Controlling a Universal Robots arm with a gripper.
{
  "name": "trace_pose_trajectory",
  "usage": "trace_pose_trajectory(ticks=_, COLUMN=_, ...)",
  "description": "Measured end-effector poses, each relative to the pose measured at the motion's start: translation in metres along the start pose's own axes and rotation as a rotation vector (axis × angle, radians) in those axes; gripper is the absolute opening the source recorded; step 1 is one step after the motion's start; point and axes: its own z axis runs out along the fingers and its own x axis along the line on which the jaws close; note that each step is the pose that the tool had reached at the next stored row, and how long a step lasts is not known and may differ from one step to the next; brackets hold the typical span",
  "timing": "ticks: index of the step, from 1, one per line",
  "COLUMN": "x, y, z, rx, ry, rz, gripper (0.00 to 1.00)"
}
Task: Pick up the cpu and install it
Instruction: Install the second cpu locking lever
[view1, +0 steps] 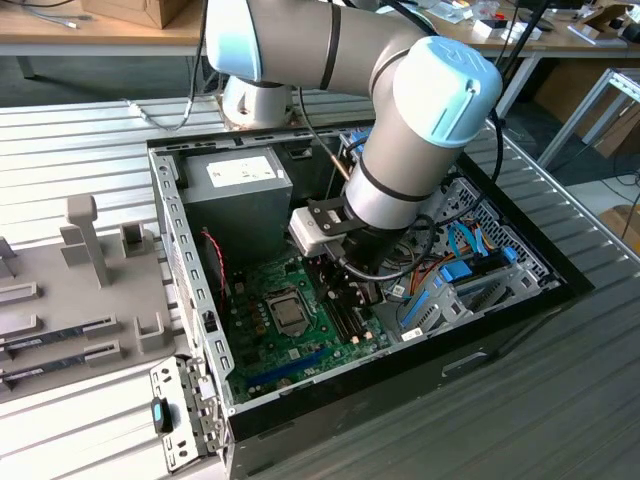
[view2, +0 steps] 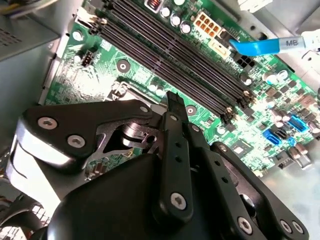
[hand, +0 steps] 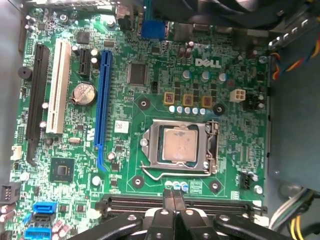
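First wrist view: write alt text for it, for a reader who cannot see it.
A silvery cpu sits inside the metal socket frame on a green motherboard, seen from straight above. The black gripper fingers stand together beside the socket, over the dark memory slots. Blue, white and black expansion slots lie farther off.

An open black computer case lies on a slatted metal bench. Inside, a green motherboard sits beside a grey power supply. A blue expansion slot, a coin battery and black memory slots stand on the board.
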Motion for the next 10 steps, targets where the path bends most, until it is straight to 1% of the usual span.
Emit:
trace_pose_trajectory(ticks=1, x=-0.0015, y=-0.0003, z=-0.0035, rx=-0.0001, ry=0.0002, rz=0.000, gripper=0.11)
trace_pose_trajectory(ticks=2, x=-0.0036, y=-0.0005, z=-0.0083, rx=0.0000, ry=0.0000, rz=0.000, gripper=0.11)
trace_pose_trajectory(ticks=3, x=-0.0043, y=-0.0004, z=-0.0100, rx=0.0001, ry=-0.0002, rz=0.000, gripper=0.11)
trace_pose_trajectory(ticks=8, x=-0.0052, y=-0.0002, z=-0.0146, rx=0.0000, ry=-0.0001, rz=0.000, gripper=0.11)
trace_pose_trajectory(ticks=10, x=-0.0052, y=-0.0001, z=-0.0148, rx=0.0001, ry=-0.0001, rz=0.000, gripper=0.11)
